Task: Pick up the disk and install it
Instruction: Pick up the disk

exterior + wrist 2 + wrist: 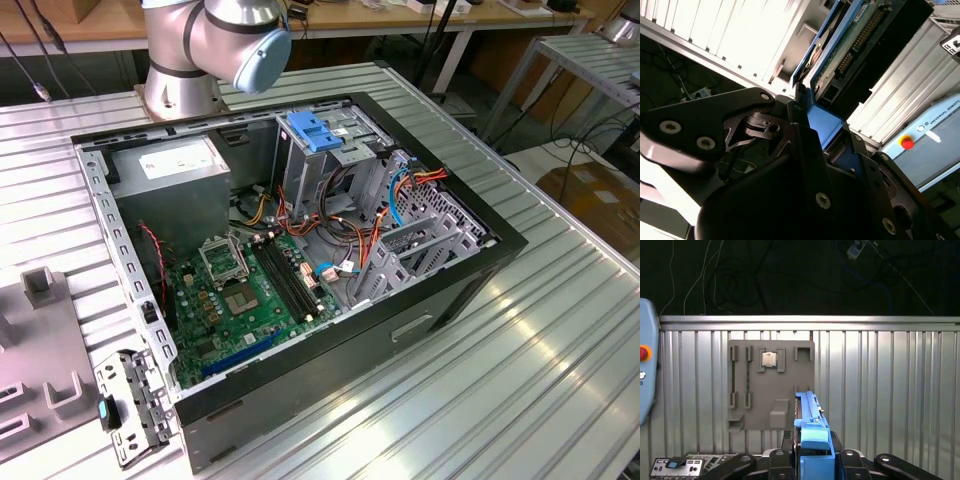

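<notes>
The disk point(809, 427) is held edge-on between my black fingers, its blue side rail facing the first wrist view. The second wrist view shows the disk point(852, 42) from close up, with its blue rails, green circuit board and connector row. My gripper point(812, 457) is shut on the disk, one finger on each side, and in the second wrist view the gripper point(812, 117) clamps the blue end piece. It hangs above the ribbed metal table point(890, 390), near a grey fixture plate point(771, 385). In the exterior view the open computer case point(470, 275) lies on the table, with my arm's lower part point(215, 40) behind it.
Inside the case are a motherboard point(240, 290), a grey power-supply box point(175, 165), a drive cage with a light-blue latch point(315, 130) and a metal cage point(420, 245) amid orange cables. A pendant with a red button point(644, 354) lies beside the fixture plate. The table's far edge point(810, 319) borders dark floor.
</notes>
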You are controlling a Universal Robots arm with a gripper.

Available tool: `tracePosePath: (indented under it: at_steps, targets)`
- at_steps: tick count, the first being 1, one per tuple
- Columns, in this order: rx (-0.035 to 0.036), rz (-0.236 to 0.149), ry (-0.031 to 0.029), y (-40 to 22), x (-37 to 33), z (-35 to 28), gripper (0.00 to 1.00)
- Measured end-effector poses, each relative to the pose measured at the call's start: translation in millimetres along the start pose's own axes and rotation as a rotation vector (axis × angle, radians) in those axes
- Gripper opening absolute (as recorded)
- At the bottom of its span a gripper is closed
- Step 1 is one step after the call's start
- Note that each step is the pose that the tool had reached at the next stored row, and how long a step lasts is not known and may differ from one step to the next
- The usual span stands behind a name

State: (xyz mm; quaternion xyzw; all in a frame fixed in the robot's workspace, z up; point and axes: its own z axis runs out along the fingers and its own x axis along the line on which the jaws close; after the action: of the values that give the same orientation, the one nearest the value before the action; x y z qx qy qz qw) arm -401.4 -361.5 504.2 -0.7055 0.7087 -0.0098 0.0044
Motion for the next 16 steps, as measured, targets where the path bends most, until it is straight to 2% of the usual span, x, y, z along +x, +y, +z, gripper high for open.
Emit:
tracePosePath:
  at_steps: [7,16]
  targets:
    - [-0.0002,0.0,0.0,-10.4,-0.1,0.2,0.37]
    - [-0.0003,0.0,0.0001,-12.2,-0.1,0.2,0.37]
